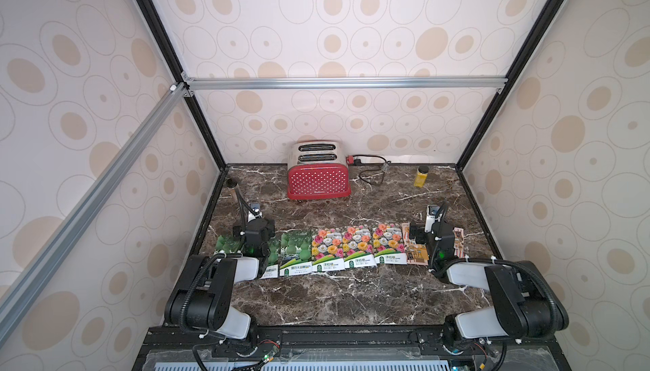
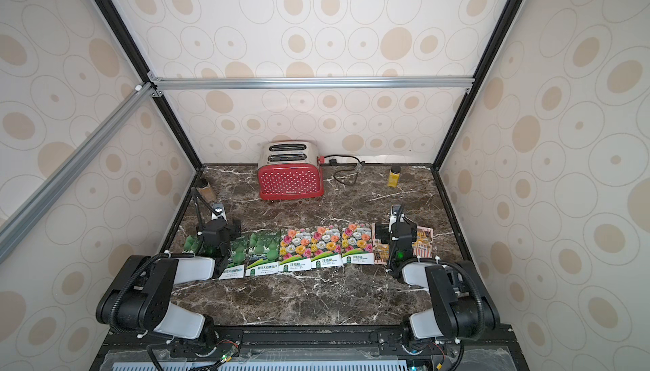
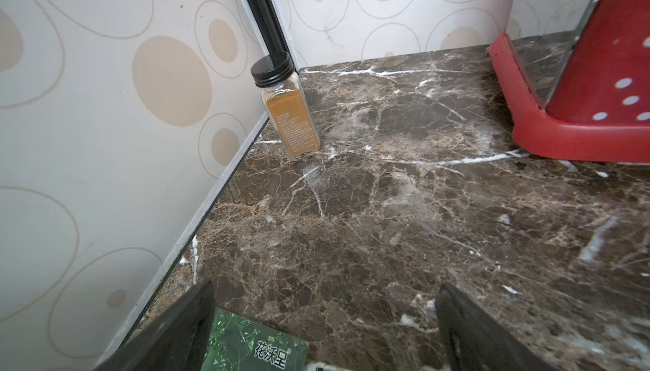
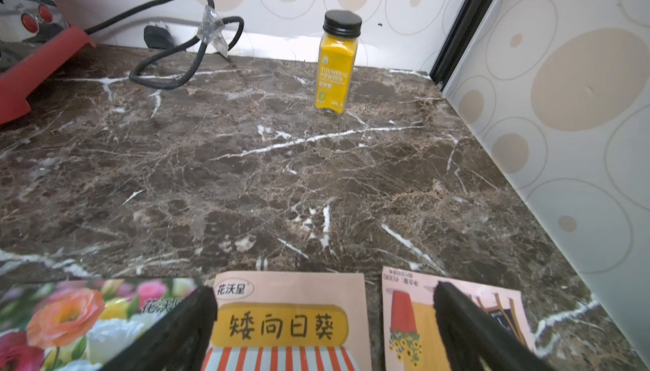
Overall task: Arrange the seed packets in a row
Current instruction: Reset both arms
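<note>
The seed packets lie side by side in a row across the middle of the marble table (image 1: 351, 299). From the left come three green gourd-print ones (image 1: 296, 253), three flower-print ones (image 1: 357, 248) and two peach shop-drawing ones (image 1: 415, 251). My left gripper (image 1: 255, 231) (image 3: 325, 292) hovers open over the green end, and its arm hides part of two green packets; a green packet's corner (image 3: 253, 344) shows by one finger. At the other end my right gripper (image 1: 432, 234) (image 4: 323, 290) stands open above the peach packets (image 4: 288, 316), holding nothing.
A red dotted toaster (image 1: 318, 179) stands at the back centre with its black cable (image 1: 373, 172) beside it. A yellow turmeric jar (image 4: 336, 66) is at the back right and a brown spice jar (image 3: 290, 112) in the back left corner. Walls close three sides.
</note>
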